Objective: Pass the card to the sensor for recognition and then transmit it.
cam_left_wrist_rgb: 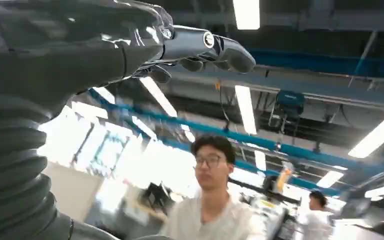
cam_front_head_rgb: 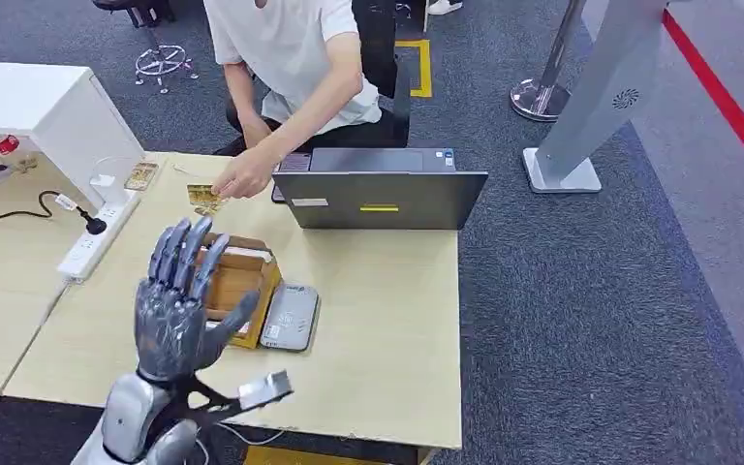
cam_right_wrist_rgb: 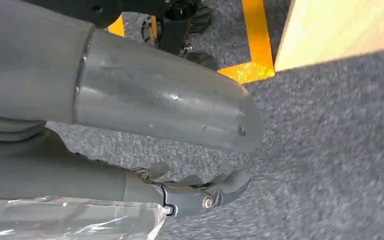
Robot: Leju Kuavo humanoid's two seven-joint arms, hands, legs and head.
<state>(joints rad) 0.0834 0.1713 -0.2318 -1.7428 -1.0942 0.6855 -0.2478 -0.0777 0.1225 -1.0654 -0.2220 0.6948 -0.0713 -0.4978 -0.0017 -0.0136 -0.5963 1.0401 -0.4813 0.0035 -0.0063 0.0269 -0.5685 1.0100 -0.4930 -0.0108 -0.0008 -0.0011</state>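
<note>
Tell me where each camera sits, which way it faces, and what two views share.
Head view: high on the body, looking down at the table; the raised left hand shows, fingers spread.
Left wrist view: behind the left hand, facing up to ceiling lights and a person.
Right wrist view: behind the right hand, facing the carpet.
Shared: the head and left wrist views both show the person.

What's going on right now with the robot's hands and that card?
Left hand raised, open, empty. Right hand hanging over carpet, fingers extended. Card under person's hand by laptop. Sensor unobstructed.
</note>
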